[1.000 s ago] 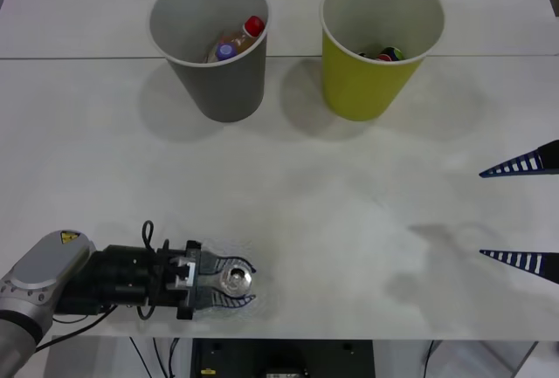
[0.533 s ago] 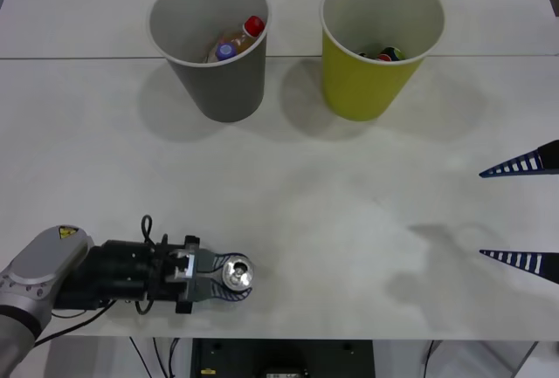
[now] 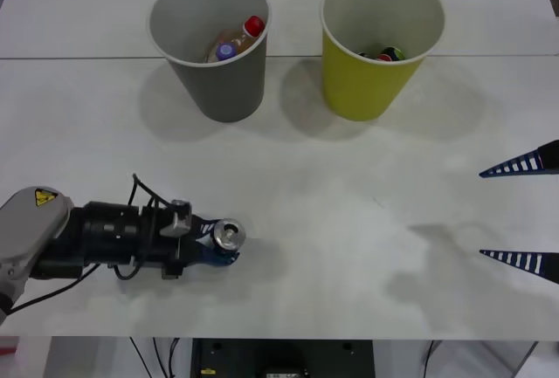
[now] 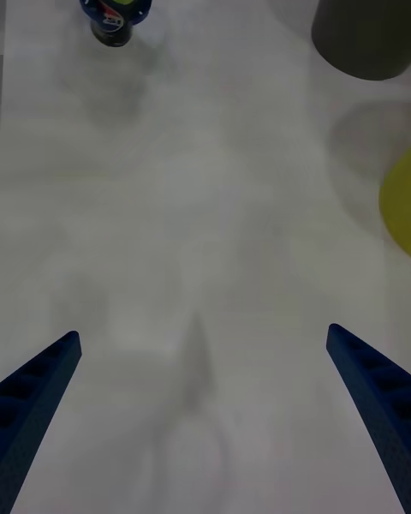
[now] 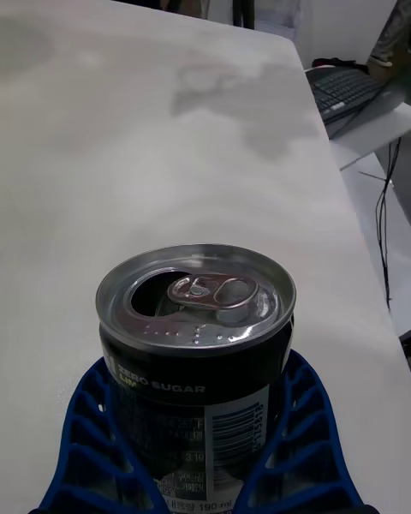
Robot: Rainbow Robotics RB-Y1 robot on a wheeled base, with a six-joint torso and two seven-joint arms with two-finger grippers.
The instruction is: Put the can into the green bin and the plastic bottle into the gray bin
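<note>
Your left hand (image 3: 217,245) is now clamped on the can (image 3: 230,236), lifted and moved forward since before; your right hand (image 3: 521,212) stays apart, parked.

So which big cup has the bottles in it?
The gray bin, the left one of the two. A red cap and a purple cap peek out of it. The green bin beside it holds dark cans instead.

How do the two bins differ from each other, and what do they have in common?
The gray bin is dark gray outside; the green bin is yellow-green. The gray bin stands to the robot's left of the green bin. The gray bin holds bottles with red and purple caps; the green bin holds dark cans with red and green marks. Both are upright, tapered, cup-shaped, about equal in size, with pale insides.
</note>
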